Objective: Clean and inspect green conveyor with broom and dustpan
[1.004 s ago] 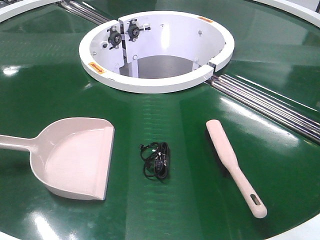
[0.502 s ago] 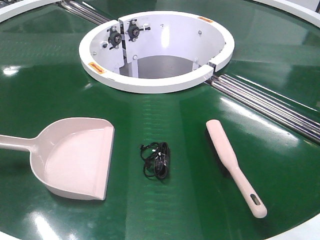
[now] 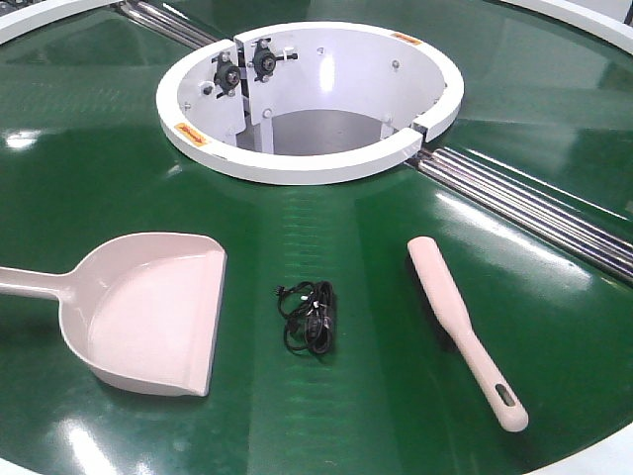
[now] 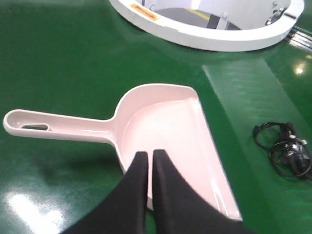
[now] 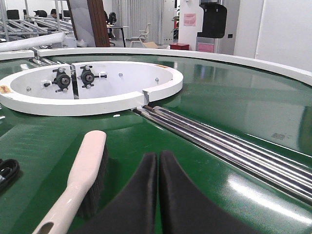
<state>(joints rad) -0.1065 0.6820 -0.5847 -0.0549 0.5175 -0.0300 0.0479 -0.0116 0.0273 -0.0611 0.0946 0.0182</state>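
Dustpan point(image 3: 148, 312) and broom point(image 3: 460, 327) lie flat on the green conveyor point(image 3: 99, 168), well apart, with a black cable bundle point(image 3: 310, 317) between them. The left claw point(image 4: 148, 156) by the dustpan and the right claw point(image 5: 158, 156) beside the broom are both clenched on nothing. The springy cable could snag the bristles or skid past the dustpan.

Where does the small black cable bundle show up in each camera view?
Front view: the black cable bundle lies low centre on the green conveyor, between the dustpan and the broom.
Left wrist view: the bundle sits at the right edge, right of the dustpan's mouth.
Right wrist view: only a sliver of it shows at the lower left edge, left of the broom.
Shared landmark: the white central collar, beyond it in every view.
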